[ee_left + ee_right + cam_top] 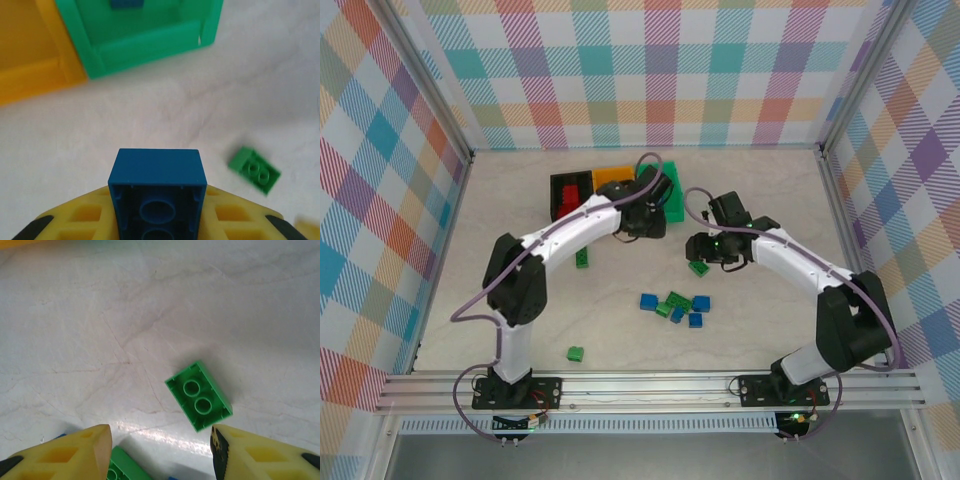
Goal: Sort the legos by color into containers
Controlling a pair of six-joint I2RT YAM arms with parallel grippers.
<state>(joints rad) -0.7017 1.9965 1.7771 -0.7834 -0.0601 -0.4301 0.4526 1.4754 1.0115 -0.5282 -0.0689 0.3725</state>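
The left hand (157, 225) pinched a blue brick (157, 172) short of the green bin (145, 47) — the delivery step, I judged; next it needed carrying over the rim, then release. The right hand (160, 447) hung spread above a green brick (199, 396).

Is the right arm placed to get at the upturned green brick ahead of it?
Likely yes: the right gripper is open, the green brick lies just ahead, nothing between them.
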